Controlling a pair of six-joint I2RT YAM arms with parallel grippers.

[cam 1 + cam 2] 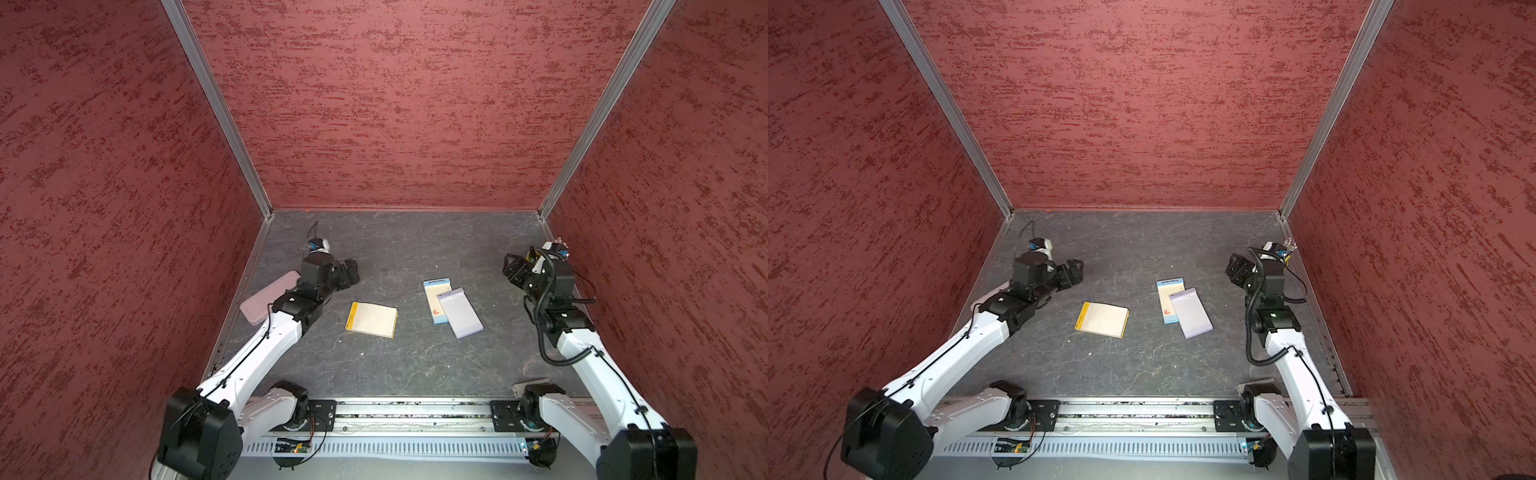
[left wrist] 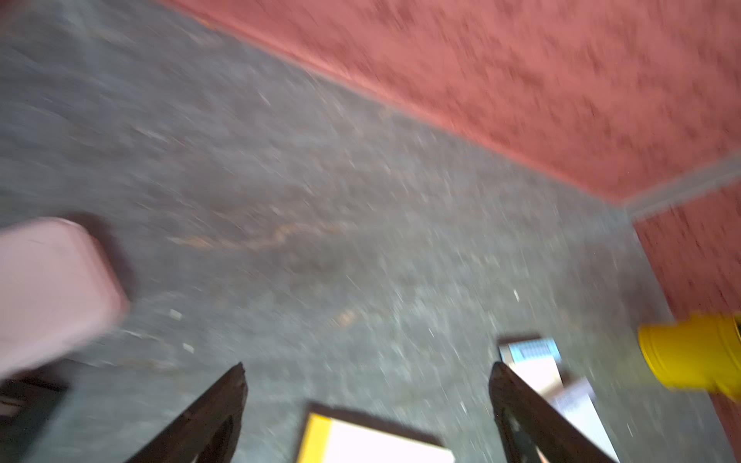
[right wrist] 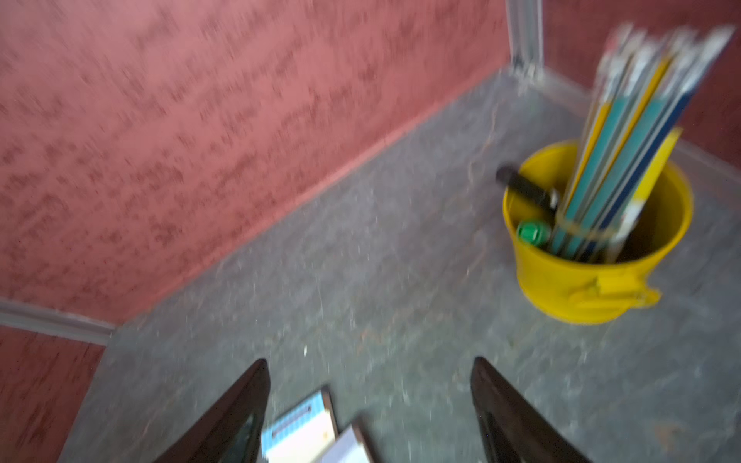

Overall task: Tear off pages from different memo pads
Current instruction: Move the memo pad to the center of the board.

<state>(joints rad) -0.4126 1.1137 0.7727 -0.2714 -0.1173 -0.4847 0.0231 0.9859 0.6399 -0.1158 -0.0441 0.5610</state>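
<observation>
Three memo pads lie on the grey floor in both top views. A cream pad with a yellow band [image 1: 372, 319] [image 1: 1102, 319] lies left of centre. A blue-bordered pad [image 1: 436, 299] lies right of centre, with a lavender pad [image 1: 460, 312] overlapping its near right corner. No loose pages are in view. My left gripper [image 1: 351, 272] [image 2: 368, 368] hovers open behind and left of the cream pad [image 2: 373, 443]. My right gripper [image 1: 509, 266] [image 3: 369, 362] hovers open behind and right of the blue pad [image 3: 300, 429] and the lavender pad [image 3: 345, 449]. Neither gripper holds anything.
A pink rounded case [image 1: 266, 301] [image 2: 52, 292] lies by the left wall, partly under my left arm. A yellow bucket [image 3: 593, 256] of pencils and markers stands in the far right corner behind my right arm. Red walls close three sides.
</observation>
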